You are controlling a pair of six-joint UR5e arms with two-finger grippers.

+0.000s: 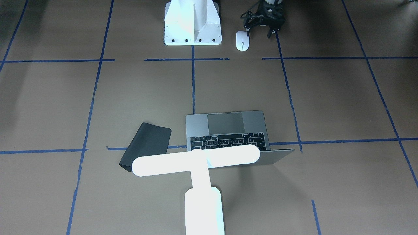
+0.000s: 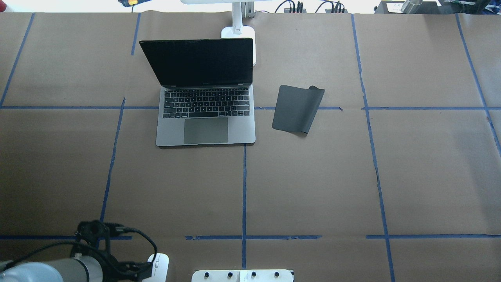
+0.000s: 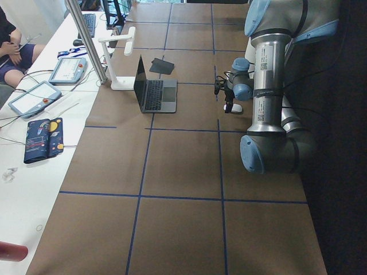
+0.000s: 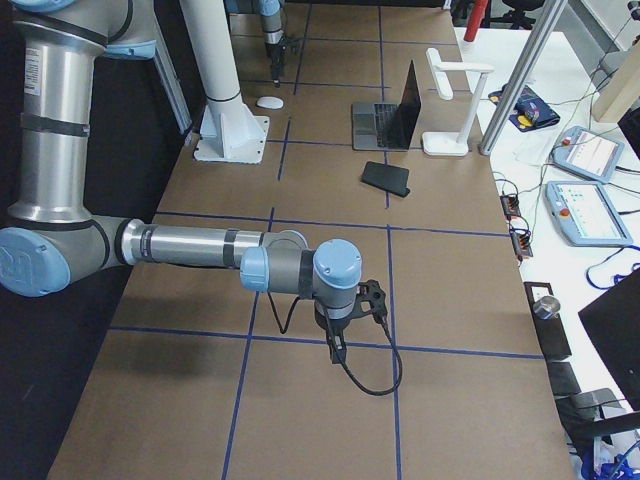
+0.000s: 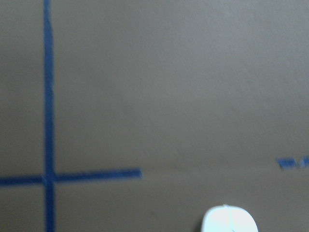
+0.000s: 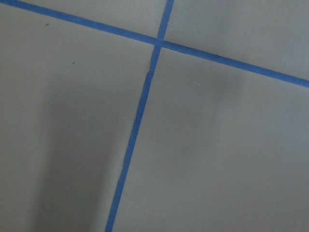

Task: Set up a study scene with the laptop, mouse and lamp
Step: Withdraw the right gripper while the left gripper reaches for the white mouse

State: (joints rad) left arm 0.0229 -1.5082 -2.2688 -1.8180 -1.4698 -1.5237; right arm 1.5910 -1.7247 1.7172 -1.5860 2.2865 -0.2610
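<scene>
The laptop (image 1: 228, 130) stands open at mid-table, keys toward the robot; it also shows in the overhead view (image 2: 205, 113). The white lamp (image 1: 196, 161) stands behind its screen, and its base (image 2: 238, 33) shows at the table's far edge. The mouse (image 1: 242, 40) lies flat near the robot's base, also seen in the overhead view (image 2: 158, 266) and at the bottom of the left wrist view (image 5: 229, 220). My left gripper (image 1: 259, 33) is open and empty, just beside the mouse and apart from it. My right gripper (image 4: 340, 335) hangs over bare table far from these things; it is open.
A black soft pad (image 2: 296, 108) lies beside the laptop with one corner curled. The white bolted pedestal (image 1: 192, 23) stands next to the mouse. Beyond the table's far edge are a white desk with tablets (image 3: 34, 97) and a seated person.
</scene>
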